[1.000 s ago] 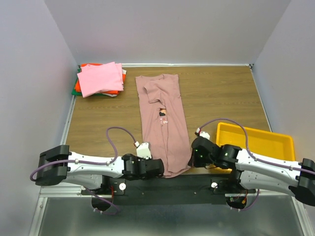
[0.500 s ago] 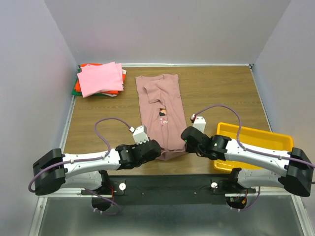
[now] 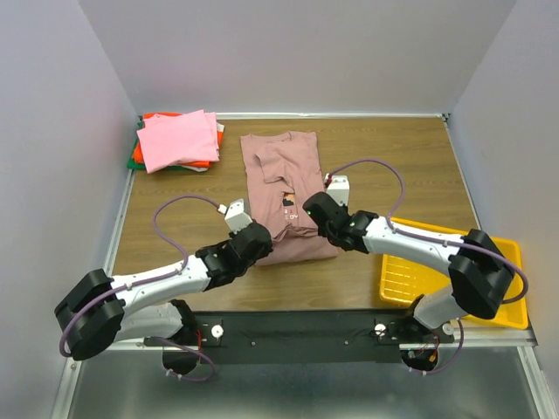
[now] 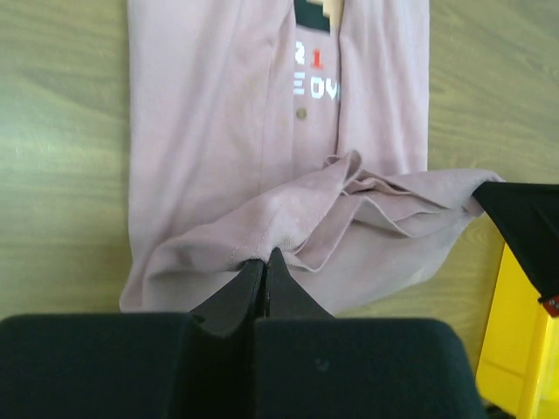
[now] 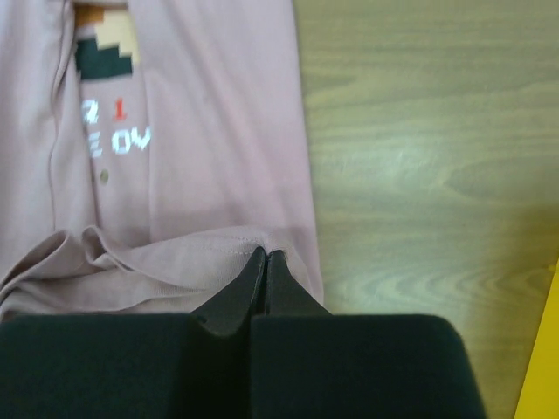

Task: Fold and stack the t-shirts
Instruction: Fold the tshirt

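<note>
The mauve-pink t-shirt lies lengthwise mid-table, sides folded in, its pixel print and white text showing. Its bottom hem is lifted and carried back over the lower part. My left gripper is shut on the hem's left corner. My right gripper is shut on the hem's right corner. The hem sags in folds between the two grippers. A stack of folded t-shirts, bright pink on top with orange-red and green beneath, sits at the far left corner.
A yellow plastic tray stands at the near right; its edge shows in the left wrist view. The right arm lies across the tray's near-left part. Side walls border the wooden table.
Both grippers have moved away from the near edge toward the shirt's middle, pulling the bottom hem up and over the lower part of the shirt.
</note>
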Motion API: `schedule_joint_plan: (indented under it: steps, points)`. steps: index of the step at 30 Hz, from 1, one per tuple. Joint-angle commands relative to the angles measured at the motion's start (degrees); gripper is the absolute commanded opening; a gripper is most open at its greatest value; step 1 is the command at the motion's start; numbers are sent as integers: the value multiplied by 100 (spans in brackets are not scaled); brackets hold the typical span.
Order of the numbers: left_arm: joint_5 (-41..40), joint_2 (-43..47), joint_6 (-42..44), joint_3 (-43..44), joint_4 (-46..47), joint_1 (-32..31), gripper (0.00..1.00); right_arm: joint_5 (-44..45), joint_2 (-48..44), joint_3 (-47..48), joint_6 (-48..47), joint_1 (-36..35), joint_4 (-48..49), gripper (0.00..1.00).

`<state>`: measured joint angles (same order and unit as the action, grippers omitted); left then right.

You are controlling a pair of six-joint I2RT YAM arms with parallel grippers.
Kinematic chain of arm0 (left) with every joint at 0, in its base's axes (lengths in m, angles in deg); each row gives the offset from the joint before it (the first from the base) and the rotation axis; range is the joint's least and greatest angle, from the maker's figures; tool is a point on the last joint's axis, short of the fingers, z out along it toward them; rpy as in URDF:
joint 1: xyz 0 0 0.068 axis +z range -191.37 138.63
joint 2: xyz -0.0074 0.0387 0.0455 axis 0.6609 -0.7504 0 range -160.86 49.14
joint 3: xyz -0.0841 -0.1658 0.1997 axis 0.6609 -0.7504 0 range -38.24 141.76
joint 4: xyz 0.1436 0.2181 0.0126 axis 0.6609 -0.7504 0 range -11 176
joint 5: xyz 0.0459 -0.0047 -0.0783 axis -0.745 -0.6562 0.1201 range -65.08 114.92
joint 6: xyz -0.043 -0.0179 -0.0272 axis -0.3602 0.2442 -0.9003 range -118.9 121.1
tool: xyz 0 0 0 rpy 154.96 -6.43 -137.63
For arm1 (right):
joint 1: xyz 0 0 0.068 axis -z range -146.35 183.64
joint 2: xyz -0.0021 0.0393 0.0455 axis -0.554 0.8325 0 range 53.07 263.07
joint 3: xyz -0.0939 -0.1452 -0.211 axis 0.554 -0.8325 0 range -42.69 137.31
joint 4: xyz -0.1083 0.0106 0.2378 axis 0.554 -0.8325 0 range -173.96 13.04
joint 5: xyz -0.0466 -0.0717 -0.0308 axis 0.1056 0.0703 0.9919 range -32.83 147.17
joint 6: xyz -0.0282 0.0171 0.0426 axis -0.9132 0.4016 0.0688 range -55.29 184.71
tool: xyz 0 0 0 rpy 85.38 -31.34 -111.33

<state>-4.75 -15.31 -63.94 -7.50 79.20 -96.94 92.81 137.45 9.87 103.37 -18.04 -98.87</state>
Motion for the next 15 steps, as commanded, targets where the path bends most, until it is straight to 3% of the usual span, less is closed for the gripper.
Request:
schedule_joint_plan:
  steps: [1, 8, 15]
  points:
    - [31, -155, 763, -130, 996, 441, 0, 268, 377, 395, -490, 360, 468, 0]
    - [409, -560, 1616, 2, 2032, 1250, 0, 137, 974, 958, -1017, 808, 793, 0]
    - [839, -1280, 2187, 441, 2490, 1935, 0, -136, 1678, 1616, -1395, 1160, 961, 0]
